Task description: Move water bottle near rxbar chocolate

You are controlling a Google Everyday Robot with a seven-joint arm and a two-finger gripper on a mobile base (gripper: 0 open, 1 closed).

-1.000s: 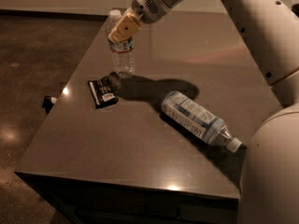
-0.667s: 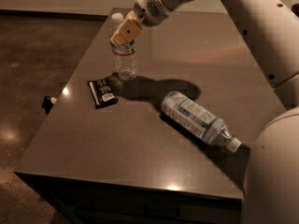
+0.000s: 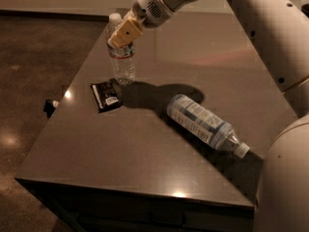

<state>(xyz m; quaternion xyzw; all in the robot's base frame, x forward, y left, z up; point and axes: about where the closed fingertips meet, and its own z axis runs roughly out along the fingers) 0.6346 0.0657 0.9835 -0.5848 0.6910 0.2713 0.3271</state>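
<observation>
The water bottle (image 3: pixel 122 59), slim and clear with a white cap and a dark-and-red band, stands on the table with its top leaning slightly left. Its base is right beside the rxbar chocolate (image 3: pixel 106 95), a flat black wrapper with a white patch lying just to its front left. My gripper (image 3: pixel 124 33) is at the bottle's neck and shoulder, overlapping it from the right, with the cap showing just to its left. The arm reaches in from the upper right.
A larger bottle with a blue-and-white label (image 3: pixel 206 124) lies on its side at the right middle of the table (image 3: pixel 120 153), cap toward the front right. A small dark object (image 3: pixel 49 106) sticks out past the table's left edge. My white arm fills the right side.
The bottle's base has shifted slightly left, closer to the wrapper. Its white cap still shows to the gripper's left. The wrist has shifted slightly.
</observation>
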